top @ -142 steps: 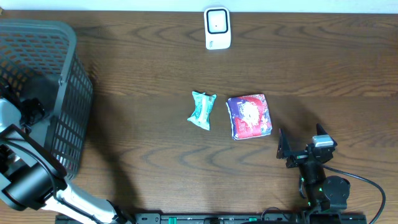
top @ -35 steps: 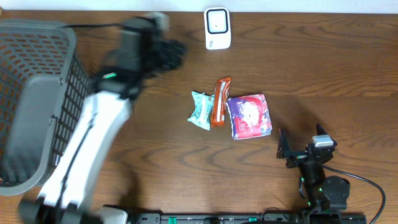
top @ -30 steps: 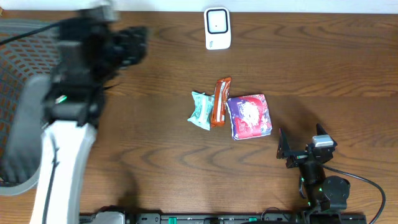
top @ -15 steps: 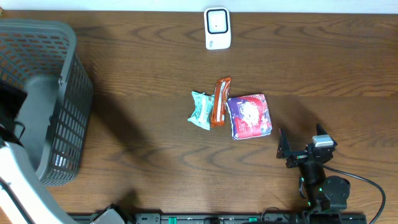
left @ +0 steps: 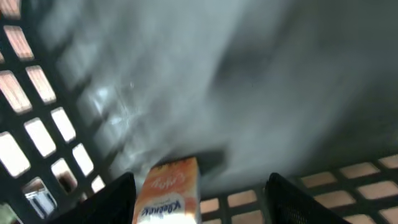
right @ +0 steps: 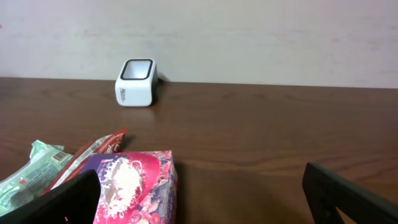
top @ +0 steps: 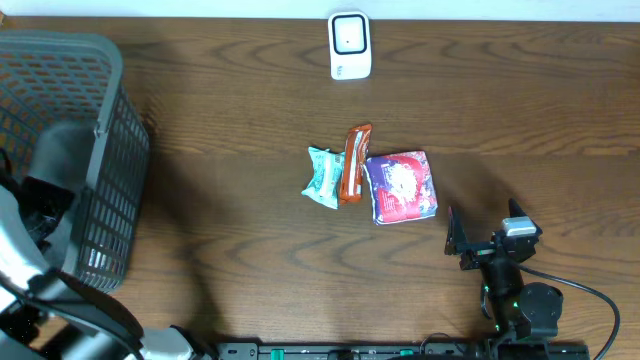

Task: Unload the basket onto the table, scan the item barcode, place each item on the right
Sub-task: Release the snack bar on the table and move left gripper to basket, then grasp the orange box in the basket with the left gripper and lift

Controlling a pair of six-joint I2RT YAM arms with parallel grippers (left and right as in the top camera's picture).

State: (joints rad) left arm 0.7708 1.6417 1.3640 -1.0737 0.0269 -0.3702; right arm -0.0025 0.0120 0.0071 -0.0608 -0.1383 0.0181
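Orange carton (left: 166, 194), unseen overhead inside basket (top: 112, 150), sits between left end effector's (left: 199, 186) parted fingers (left: 115, 202); right end effector (right: 200, 180) gapes wide.

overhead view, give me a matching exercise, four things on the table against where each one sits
Things:
1. scanner
2. basket
3. orange bar
4. purple pack

Places:
a. far left side of the table
b. wedged between the teal packet and the purple pack
c. far edge of the table, near the middle
d. right end of the row of three items

Pairs: 1-c, 2-a, 3-b, 4-d
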